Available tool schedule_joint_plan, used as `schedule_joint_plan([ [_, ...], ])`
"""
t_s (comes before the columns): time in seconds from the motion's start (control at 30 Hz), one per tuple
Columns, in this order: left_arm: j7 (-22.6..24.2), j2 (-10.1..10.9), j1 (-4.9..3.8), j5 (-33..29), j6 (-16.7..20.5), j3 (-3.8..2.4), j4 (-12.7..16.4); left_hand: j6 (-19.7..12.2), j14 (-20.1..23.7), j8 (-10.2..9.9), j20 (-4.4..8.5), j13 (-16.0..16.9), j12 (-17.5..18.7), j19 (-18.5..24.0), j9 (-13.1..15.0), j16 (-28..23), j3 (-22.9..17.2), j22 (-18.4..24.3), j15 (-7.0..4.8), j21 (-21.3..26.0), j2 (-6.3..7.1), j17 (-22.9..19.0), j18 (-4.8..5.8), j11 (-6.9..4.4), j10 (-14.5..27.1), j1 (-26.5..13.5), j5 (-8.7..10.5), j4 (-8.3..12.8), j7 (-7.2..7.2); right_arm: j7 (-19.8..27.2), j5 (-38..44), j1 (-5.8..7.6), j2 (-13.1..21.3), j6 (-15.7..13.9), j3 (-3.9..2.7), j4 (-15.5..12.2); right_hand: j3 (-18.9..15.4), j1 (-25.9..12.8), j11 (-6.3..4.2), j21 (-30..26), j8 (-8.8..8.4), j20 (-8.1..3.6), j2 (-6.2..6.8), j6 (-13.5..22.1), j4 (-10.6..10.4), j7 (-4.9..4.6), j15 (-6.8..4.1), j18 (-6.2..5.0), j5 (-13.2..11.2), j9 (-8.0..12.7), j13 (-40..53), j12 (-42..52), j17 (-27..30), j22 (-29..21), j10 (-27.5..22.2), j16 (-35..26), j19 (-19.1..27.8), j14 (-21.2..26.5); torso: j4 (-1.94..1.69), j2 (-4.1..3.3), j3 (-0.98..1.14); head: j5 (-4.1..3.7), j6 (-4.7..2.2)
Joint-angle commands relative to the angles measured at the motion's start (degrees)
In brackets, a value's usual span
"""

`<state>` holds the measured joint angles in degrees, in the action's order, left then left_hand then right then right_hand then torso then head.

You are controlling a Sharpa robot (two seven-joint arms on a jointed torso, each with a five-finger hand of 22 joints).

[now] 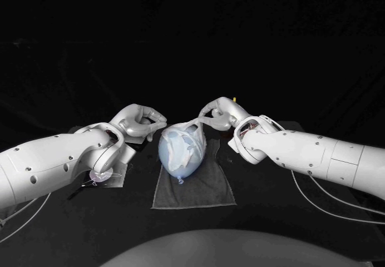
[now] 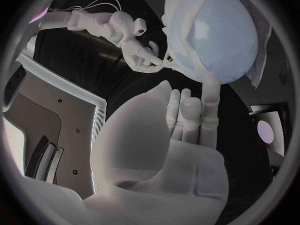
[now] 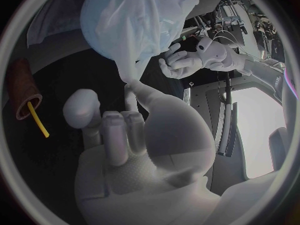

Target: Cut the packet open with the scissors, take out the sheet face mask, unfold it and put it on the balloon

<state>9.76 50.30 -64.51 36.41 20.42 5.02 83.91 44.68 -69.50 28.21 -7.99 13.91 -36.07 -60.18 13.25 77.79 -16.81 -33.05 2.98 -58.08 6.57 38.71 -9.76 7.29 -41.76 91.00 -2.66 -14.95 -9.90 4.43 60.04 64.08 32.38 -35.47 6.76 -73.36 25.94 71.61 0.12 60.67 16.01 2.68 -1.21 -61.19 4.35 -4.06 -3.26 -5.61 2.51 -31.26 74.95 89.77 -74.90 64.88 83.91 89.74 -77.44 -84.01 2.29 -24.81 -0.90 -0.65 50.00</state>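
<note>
A pale blue balloon (image 1: 181,153) lies on a grey cloth (image 1: 195,192) at the table's middle. The white sheet face mask (image 1: 186,139) is draped over the balloon. My right hand (image 1: 220,113) is just beyond the balloon's far end and pinches a corner of the mask (image 3: 134,67) between thumb and a finger, lifting it a little. My left hand (image 1: 141,122) is at the balloon's far left side, holding nothing, fingers loosely bent. One of its fingertips (image 2: 212,83) is close to the covered balloon (image 2: 222,35). The right hand (image 2: 141,49) is across from it.
The opened packet (image 1: 104,177) lies on the table under my left forearm. A brown holder with a yellow-handled tool (image 3: 26,92) stands beyond the right hand; its yellow tip (image 1: 234,99) peeks out behind that hand. The cloth's near edge reaches toward me.
</note>
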Motion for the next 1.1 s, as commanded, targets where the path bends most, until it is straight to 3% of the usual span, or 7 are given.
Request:
schedule_joint_plan([
  [0.03,-5.4,-1.0,-0.08,9.4,1.3,-0.12,-0.9,0.7,0.0,-0.3,0.09,-0.4,0.3,0.0,-0.2,0.1,-0.7,-0.3,-0.19,-0.4,0.20,-0.1,-0.51,-0.13,-0.7,0.5,-0.11,-0.1,0.07,1.3,-0.4,0.06,0.1,-1.9,-0.05,-0.5,0.5,0.0,-0.45,0.0,1.14,-0.32,-0.29,-0.1,0.1,0.21,-0.51,-1.08,0.3,-3.1,15.0,0.2,-15.1,0.1,6.1,0.3,0.0,-6.0,0.00,-0.01,-0.01,0.01,0.00],
  [0.23,-6.9,-2.4,-0.16,11.3,2.4,-0.24,-2.1,1.6,0.2,-0.6,0.12,-1.0,0.9,0.1,-0.4,0.0,-1.4,0.0,-0.20,-0.2,0.19,-0.4,-0.54,-0.10,-0.7,0.3,-0.11,-0.2,0.12,1.5,-0.5,0.04,0.5,-1.8,-0.05,-1.3,0.5,0.0,-0.45,0.0,1.14,-0.32,-0.29,-0.1,0.1,0.21,-0.51,-1.08,0.3,-3.1,15.0,0.2,-15.1,0.1,6.1,0.3,0.0,-6.0,0.06,-0.01,-0.01,0.04,0.00],
  [0.67,-5.9,-3.6,-0.31,8.7,4.3,-0.72,-3.3,1.7,-0.6,-1.9,0.14,-1.6,0.8,-0.7,-1.1,0.6,-2.1,-1.3,-0.27,-1.1,0.23,0.5,-0.33,-0.23,-1.8,-1.3,-0.10,-1.0,0.24,1.6,-0.6,-0.02,1.4,-1.8,-0.05,-2.9,0.5,0.0,-0.45,0.1,1.19,-0.33,-0.28,0.0,0.2,0.21,-0.51,-1.06,0.3,-3.2,15.0,0.2,-15.1,0.2,6.1,0.3,0.0,-6.0,0.01,-0.01,0.00,-0.07,0.00],
  [0.93,-7.9,-4.5,-0.47,8.4,1.2,-0.87,-3.9,2.0,-0.2,-2.2,0.16,-1.7,0.8,-0.5,-1.2,0.4,-2.3,-0.8,-0.28,-0.8,0.03,-0.5,-0.38,-0.25,-1.9,-1.9,-0.09,-1.2,0.33,2.1,-0.7,-0.04,1.6,-3.0,-0.04,-3.4,0.6,0.0,-0.45,0.2,1.27,-0.34,-0.26,0.0,0.2,0.21,-0.52,-1.05,0.3,-3.3,15.0,0.2,-15.1,0.2,6.1,0.3,-0.1,-6.0,0.02,-0.06,0.01,-0.11,0.00],
  [1.1,-9.2,-5.4,-0.61,9.3,-0.6,-0.92,-4.6,2.7,0.2,-2.3,0.18,-1.8,0.8,-0.2,-1.3,0.2,-2.0,-0.4,-0.30,-0.5,1.03,-1.0,-0.44,-0.30,-1.8,-2.0,-0.09,-0.8,0.51,2.3,-0.9,-0.04,1.6,-3.5,-0.04,-3.6,0.7,-0.1,-0.45,0.3,1.29,-0.34,-0.26,0.0,0.2,0.21,-0.53,-1.01,0.3,-3.3,15.0,0.2,-15.1,0.4,6.1,0.3,-0.2,-6.0,0.01,-0.04,0.01,-0.10,0.00],
])
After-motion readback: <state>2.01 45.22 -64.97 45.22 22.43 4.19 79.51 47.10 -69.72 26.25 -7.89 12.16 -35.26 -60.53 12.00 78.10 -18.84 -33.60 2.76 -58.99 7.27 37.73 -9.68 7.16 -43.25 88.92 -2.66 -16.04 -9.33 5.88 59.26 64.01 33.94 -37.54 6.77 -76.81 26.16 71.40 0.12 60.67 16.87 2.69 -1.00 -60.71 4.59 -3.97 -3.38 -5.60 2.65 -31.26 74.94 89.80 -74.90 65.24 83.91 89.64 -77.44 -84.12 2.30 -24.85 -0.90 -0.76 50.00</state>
